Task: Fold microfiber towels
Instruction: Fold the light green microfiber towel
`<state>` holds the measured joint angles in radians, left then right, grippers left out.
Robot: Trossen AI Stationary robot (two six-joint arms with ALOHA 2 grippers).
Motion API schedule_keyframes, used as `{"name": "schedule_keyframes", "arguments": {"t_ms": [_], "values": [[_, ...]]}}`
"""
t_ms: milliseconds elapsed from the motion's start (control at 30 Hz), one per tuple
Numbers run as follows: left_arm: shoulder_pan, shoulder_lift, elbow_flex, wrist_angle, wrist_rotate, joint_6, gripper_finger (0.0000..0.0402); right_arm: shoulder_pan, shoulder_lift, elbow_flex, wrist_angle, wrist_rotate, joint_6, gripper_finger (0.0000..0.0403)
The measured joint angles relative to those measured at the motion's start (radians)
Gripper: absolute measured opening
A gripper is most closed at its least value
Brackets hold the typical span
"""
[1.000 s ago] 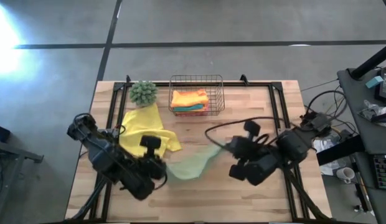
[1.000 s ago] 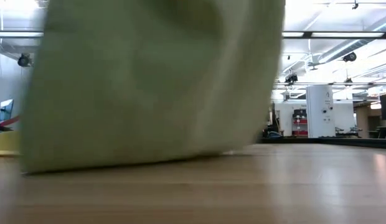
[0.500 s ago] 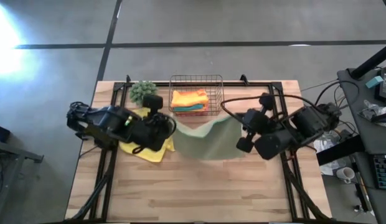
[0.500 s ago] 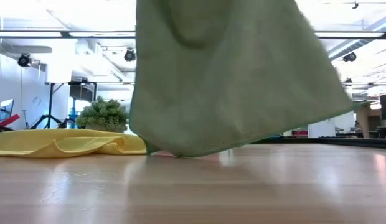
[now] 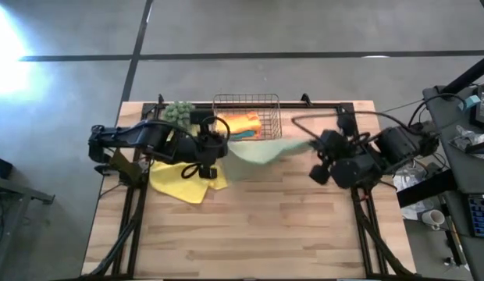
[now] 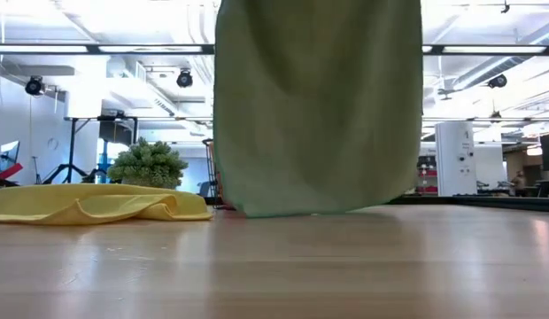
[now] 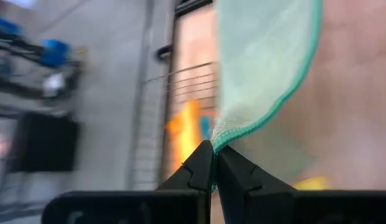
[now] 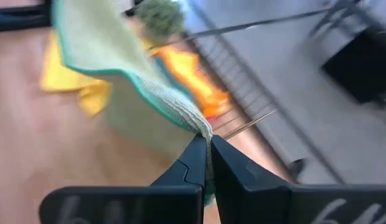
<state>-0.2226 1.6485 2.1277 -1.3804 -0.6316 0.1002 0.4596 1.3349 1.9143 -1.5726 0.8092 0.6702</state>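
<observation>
Left gripper [image 7: 213,163] pinched tight on one corner of the sage towel [image 5: 261,150], right gripper [image 8: 205,155] clamped on the opposite corner. The towel hangs between them in front of the basket [image 5: 246,100], its hem just at the table [image 6: 345,266]. Soft, light, floppy: it sags mid-span, so corners look the best hold.
</observation>
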Motion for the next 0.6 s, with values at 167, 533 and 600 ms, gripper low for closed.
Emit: {"name": "schedule_keyframes", "arguments": {"t_ms": [167,533,600], "values": [[-0.055,0.004,0.000,0.031,0.076,-0.114,0.0000,0.092,-0.004,-0.043,0.002,-0.106,0.142,0.0008],[-0.219,0.102,-0.018,0.066,0.442,-0.595,0.0000,0.342,0.035,-0.196,0.053,-0.339,0.502,0.0008],[-0.249,0.131,-0.027,0.075,0.481,-0.654,0.0000,0.387,0.052,-0.227,0.090,-0.350,0.543,0.0008]]}}
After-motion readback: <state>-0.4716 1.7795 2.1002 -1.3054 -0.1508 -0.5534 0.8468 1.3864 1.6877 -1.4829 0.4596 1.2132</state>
